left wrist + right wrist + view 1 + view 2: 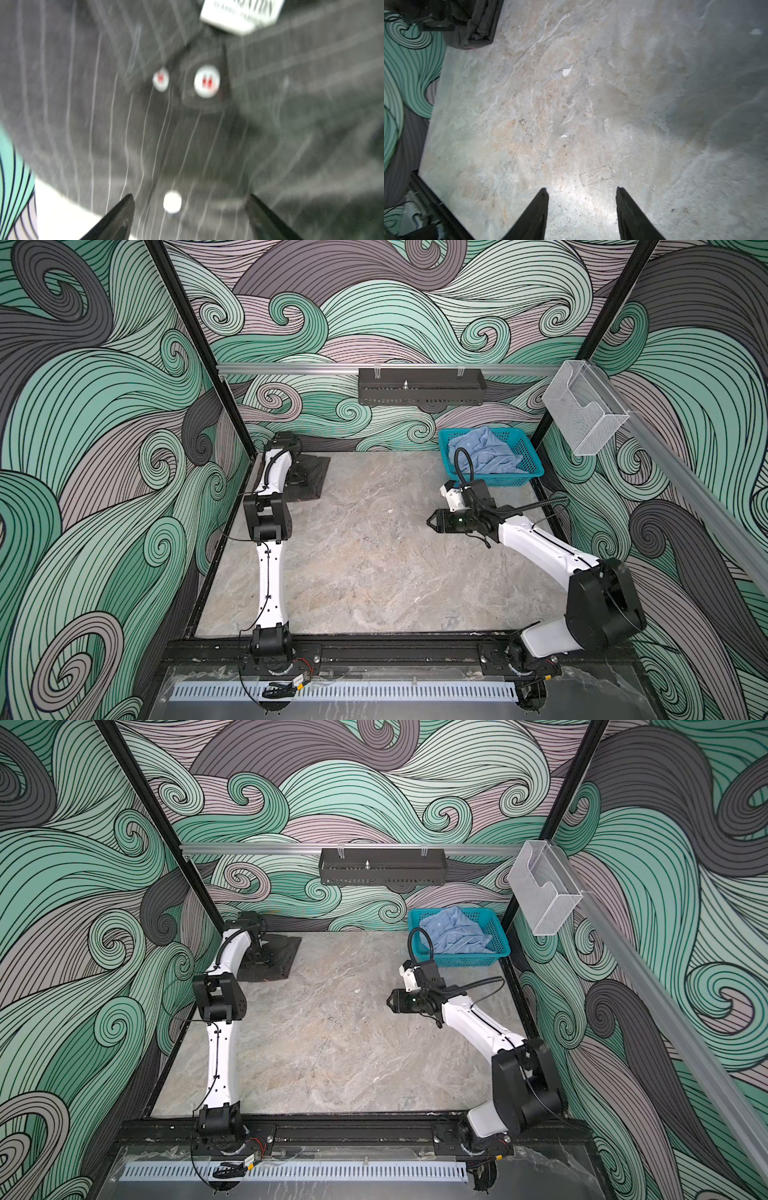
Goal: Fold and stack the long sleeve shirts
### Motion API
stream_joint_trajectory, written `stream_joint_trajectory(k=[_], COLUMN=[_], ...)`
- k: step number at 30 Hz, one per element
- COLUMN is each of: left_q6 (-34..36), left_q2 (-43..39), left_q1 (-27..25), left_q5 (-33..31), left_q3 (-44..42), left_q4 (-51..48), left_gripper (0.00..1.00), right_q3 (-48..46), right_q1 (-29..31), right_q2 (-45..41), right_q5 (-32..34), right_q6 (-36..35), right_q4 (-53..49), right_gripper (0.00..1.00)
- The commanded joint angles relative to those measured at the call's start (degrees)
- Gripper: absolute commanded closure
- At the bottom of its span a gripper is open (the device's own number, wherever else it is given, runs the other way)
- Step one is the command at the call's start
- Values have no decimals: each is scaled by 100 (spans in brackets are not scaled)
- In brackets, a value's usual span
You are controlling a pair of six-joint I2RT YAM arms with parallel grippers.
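Note:
The dark charcoal pinstriped shirt [311,477] [280,955] lies folded flat at the table's far left corner. It fills the left wrist view, blurred, collar [205,97] with its white buttons and a white label [241,14] showing. My left gripper [190,199] hovers open just over it, fingers spread either side of a white button [172,202]. The light blue shirt [484,454] [455,932] sits crumpled in the teal basket [527,462] [496,938] at the far right. My right gripper [430,521] [390,1001] [581,189] is open and holds nothing, above bare table, a short way in front of the basket.
The marble tabletop [365,564] is framed by black rails. A black perforated tray [422,385] hangs on the back rail, and a white wire-mesh holder [582,410] on the right rail. A white slotted cable duct [340,691] runs along the front.

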Motion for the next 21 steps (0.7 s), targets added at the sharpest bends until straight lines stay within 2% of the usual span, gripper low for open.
stream_joint_trajectory(k=[1,4,5,6,9,12,14,16,18,19,21], left_q6=[-503,-813,-953,-1103,-1315,-1478,-1503,-1627,-1672,-1620,-1662], left_q2=[-2106,-4147,-4668,-5214,-6301,-6874,-7025,-7125,-7194,-7222,-7269], left_q1=[-60,-68,-77,-101,-200,-227,-225,-227,-236,-236,-236], left_q5=[325,869,940,933,580,91,-212,-521,-746,-850,-1142], left_q3=[-1736,-4621,-5423,-6204,-7888,-8701,-9148,-9613,-10024,-10258,-10563], left_q4=[1042,3319,3996,4726,6174,6546,6774,7028,7301,7506,7851], left_gripper=[13,3,1,2,2,1,2,2,3,3,4], right_q3=[-879,-2286,-2531,-2684,-2910,-3211,-3276,-3260,-3059,-2985,-3160], right_q1=[-39,-47,-49,-75,-297,-577,-735,-791,-822,-876,-994], right_q2=[-1016,-1759,-1829,-1843,-1637,-1285,-923,-605,-560,-569,-359], right_q5=[1376,2398,2657,2963,3633,3718,3670,3686,3707,3508,3397], right_q6=[-839,-1830,-2104,-2349,-2598,-2555,-2437,-2614,-2538,-2497,-2341], right_q4=[1580,3974,4396,4578,5021,5822,6164,6373,5895,5658,6028], right_gripper=[39,30,22,3,1,1,1,1,1,1,1])
